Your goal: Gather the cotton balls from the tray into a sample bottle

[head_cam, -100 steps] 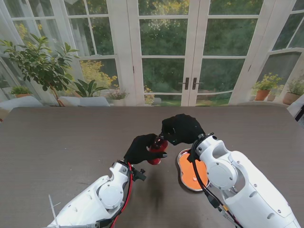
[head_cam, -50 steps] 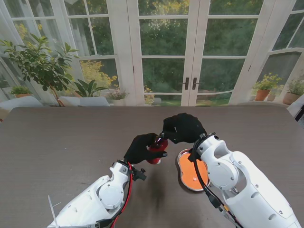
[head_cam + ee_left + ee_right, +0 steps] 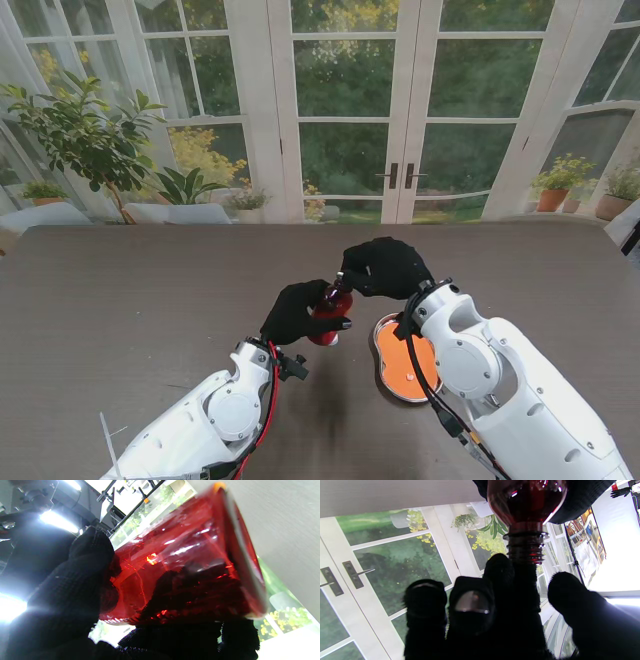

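Note:
My left hand [image 3: 297, 312] is shut on a red see-through sample bottle [image 3: 331, 305] and holds it tilted above the table. In the left wrist view the bottle [image 3: 180, 562] fills the frame, with gloved fingers [image 3: 75, 592] wrapped around it. My right hand [image 3: 385, 268] hovers at the bottle's dark threaded neck [image 3: 525, 547], fingers curled. Its fingertips [image 3: 498, 570] crowd the mouth, and whatever they pinch is hidden. The orange tray [image 3: 398, 372] with a silver rim lies nearer to me on the right, partly behind my right forearm. One small white cotton ball can be made out on the tray.
The brown table [image 3: 140, 300] stretches left and right of both arms. Its far edge meets glass doors [image 3: 400, 120] and potted plants [image 3: 90, 140]. A white cable tie [image 3: 108, 440] sticks up by my left forearm.
My right hand has risen slightly, and the bottle's dark neck now shows beside its fingers. The left hand and bottle have stayed put.

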Controlling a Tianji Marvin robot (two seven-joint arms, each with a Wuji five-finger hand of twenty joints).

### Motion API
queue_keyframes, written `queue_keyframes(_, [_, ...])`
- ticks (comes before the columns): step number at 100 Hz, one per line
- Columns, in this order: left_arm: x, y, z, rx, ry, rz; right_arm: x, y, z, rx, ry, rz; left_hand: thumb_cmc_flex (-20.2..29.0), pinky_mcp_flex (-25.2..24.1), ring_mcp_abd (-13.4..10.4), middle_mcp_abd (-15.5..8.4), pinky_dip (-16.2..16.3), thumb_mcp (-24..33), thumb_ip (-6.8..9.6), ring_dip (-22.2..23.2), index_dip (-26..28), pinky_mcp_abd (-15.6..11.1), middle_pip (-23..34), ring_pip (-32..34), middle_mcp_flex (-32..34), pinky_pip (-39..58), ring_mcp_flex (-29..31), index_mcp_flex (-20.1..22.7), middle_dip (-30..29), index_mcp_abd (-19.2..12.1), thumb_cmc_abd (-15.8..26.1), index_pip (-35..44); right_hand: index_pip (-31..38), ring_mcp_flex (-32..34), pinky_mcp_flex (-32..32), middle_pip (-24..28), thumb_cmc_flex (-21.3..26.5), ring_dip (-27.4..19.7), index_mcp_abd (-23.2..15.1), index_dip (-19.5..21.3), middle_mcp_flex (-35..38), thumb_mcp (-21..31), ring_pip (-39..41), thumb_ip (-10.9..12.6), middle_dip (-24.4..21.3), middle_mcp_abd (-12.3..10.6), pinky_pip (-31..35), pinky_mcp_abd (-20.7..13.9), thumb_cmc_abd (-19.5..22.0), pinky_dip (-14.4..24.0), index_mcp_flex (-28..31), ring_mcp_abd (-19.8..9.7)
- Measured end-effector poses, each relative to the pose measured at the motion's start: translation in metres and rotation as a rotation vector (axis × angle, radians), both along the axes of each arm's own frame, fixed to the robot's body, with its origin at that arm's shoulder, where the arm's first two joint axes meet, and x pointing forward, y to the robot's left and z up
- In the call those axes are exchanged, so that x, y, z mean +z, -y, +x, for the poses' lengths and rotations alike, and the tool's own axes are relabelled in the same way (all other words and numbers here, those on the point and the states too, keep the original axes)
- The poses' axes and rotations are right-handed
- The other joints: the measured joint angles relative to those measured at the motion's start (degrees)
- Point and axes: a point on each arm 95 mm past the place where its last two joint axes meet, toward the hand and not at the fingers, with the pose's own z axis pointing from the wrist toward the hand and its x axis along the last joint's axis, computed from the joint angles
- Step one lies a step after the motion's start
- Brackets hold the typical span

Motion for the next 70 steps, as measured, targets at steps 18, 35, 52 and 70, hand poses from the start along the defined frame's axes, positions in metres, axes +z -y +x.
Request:
queue_keyframes(18, [0.0, 0.0001, -0.0006, 0.005, -0.001, -0.006, 0.001, -0.0012, 0.0007, -0.006, 0.011, 0.011, 0.0, 0.0, 0.0, 0.0, 0.0, 0.0, 0.0, 0.0, 0.0, 0.0, 0.0, 0.0, 0.0, 0.0, 0.0, 0.0, 0.0, 0.0, 0.0, 0.0, 0.2, 0.0, 0.0, 0.0, 0.2, 0.0, 0.1, 0.7, 0.0, 0.0, 0.0, 0.0, 0.0, 0.1, 0.0, 0.0, -0.7, 0.0, 0.0, 0.0])
queue_keyframes(35, [0.0004, 0.0012, -0.0011, 0.011, 0.001, -0.015, 0.0013, -0.0026, 0.002, -0.012, 0.027, 0.026, 0.0, 0.0, 0.0, 0.0, 0.0, 0.0, 0.0, 0.0, 0.0, 0.0, 0.0, 0.0, 0.0, 0.0, 0.0, 0.0, 0.0, 0.0, 0.0, 0.0, 3.7, 0.0, 0.0, 0.2, 3.0, 0.0, 0.1, 0.7, 0.0, 0.0, 0.0, -0.3, 0.0, 0.1, 0.0, 0.0, -3.7, 0.0, -0.2, 0.0])
queue_keyframes(52, [0.0007, 0.0022, -0.0013, 0.021, 0.006, -0.022, 0.0013, -0.0033, 0.003, -0.014, 0.031, 0.037, 0.1, 0.0, 0.0, 0.0, 0.0, 0.0, 0.0, 0.0, 0.0, 0.0, 0.0, 0.0, 0.0, 0.0, 0.0, 0.0, 0.0, 0.0, 0.0, 0.0, 6.5, 0.0, 0.4, 0.8, 3.1, 0.0, 0.1, 0.7, 0.0, 0.0, 0.0, -0.3, 0.0, 0.1, 0.0, 0.1, -3.7, 0.0, -1.4, 0.0])
queue_keyframes(70, [0.0008, 0.0033, -0.0014, 0.037, 0.011, -0.035, 0.0011, -0.0033, 0.0031, -0.016, 0.032, 0.04, 0.1, 0.0, 0.0, 0.0, 0.0, 0.0, 0.0, 0.0, 0.0, 0.0, 0.0, 0.0, 0.0, 0.0, 0.0, 0.0, 0.6, 0.0, 0.0, 0.0, 7.1, 0.0, 0.6, 0.8, 3.7, 0.0, 0.1, 0.7, 0.0, 0.0, 0.0, -0.3, 0.0, 0.1, 0.0, 0.1, -4.5, 0.0, -2.3, 0.1])
